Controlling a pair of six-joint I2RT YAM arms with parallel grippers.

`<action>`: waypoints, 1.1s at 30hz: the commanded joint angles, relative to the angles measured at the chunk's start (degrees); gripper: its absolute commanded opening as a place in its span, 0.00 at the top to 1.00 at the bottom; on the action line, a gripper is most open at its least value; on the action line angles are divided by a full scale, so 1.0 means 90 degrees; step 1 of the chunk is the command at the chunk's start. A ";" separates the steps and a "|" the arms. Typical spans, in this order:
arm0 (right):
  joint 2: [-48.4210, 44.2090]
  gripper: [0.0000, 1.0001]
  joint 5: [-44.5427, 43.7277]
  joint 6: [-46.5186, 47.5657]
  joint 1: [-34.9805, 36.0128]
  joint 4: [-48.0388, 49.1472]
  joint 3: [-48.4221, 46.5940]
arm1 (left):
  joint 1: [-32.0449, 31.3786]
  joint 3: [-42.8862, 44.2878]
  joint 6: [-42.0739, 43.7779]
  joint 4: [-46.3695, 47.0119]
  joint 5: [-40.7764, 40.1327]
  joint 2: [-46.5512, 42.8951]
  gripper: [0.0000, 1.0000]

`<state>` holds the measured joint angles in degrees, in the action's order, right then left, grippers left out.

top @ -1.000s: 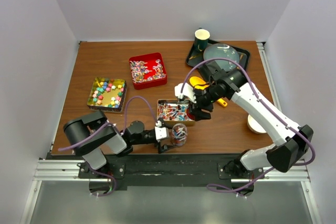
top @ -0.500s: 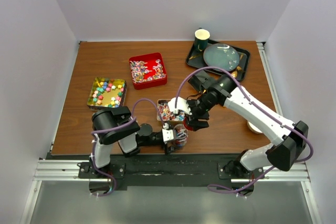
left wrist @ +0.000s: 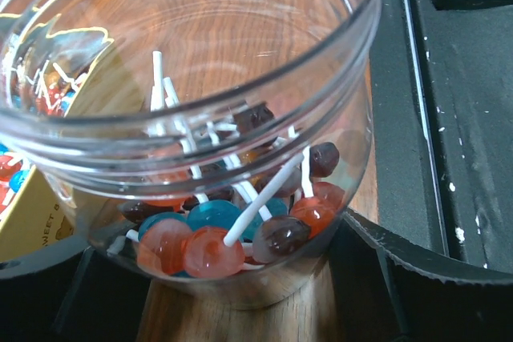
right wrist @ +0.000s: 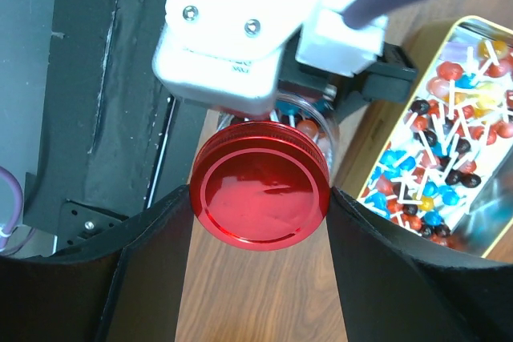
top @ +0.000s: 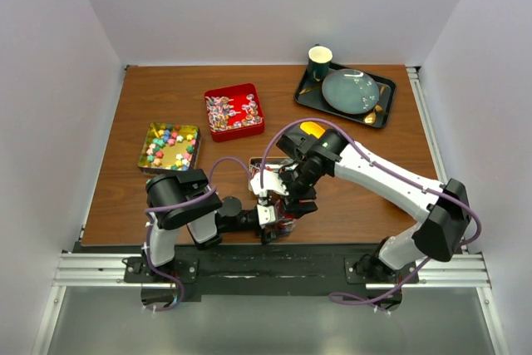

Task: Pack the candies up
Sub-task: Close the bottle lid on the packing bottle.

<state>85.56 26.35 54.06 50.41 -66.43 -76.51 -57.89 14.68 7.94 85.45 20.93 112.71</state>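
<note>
A clear jar (left wrist: 240, 158) with several lollipop candies (left wrist: 216, 238) in its bottom stands on the wood at the near edge. My left gripper (left wrist: 212, 260) is shut on the jar, one black finger against each side. In the top view that jar (top: 283, 216) is largely covered by my right gripper (top: 291, 199). My right gripper (right wrist: 260, 198) is shut on the red round lid (right wrist: 260, 190), held just over the jar's mouth. A gold tin of lollipops (right wrist: 449, 134) lies beside the jar. More candies fill a red tin (top: 233, 110) and a gold tin (top: 169, 147).
A black tray (top: 384, 106) with a teal plate (top: 353, 91) and a dark green cup (top: 320, 60) sits at the back right. A yellow object (top: 312, 129) lies behind the right arm. The black rail (top: 266, 259) runs along the near edge.
My right gripper has carried the red lid left and nearer, from beside the lollipop tin to over the jar. The left arm's elbow swung right earlier; its jaws have narrowed slightly on the jar.
</note>
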 commanded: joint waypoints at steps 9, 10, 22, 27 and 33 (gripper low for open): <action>0.0142 0.49 -0.0388 -0.0353 0.0277 0.0496 0.0152 | 0.0045 -0.0244 0.0719 0.1765 -0.0753 0.0397 0.19; 0.0142 0.49 -0.0408 -0.0372 0.0297 0.0506 0.0171 | 0.0045 -0.0244 0.0709 0.1765 -0.0763 0.0397 0.19; 0.0181 0.50 -0.1080 -0.0723 0.0346 0.0652 0.0366 | 0.0045 -0.0263 0.0631 0.1785 -0.0890 0.0387 0.36; 0.0123 0.51 -0.1384 -0.0860 0.0346 0.0790 0.0415 | 0.0045 -0.0264 0.0641 0.1775 -0.0831 0.0387 0.40; -0.0004 0.52 -0.1540 -0.0890 0.0346 0.0673 0.0337 | 0.0045 -0.0244 0.0602 0.1736 -0.0831 0.0407 0.40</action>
<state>85.71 19.75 46.92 54.02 -60.77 -74.74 -57.89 14.63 7.16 85.71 18.48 112.90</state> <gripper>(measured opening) 0.648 0.810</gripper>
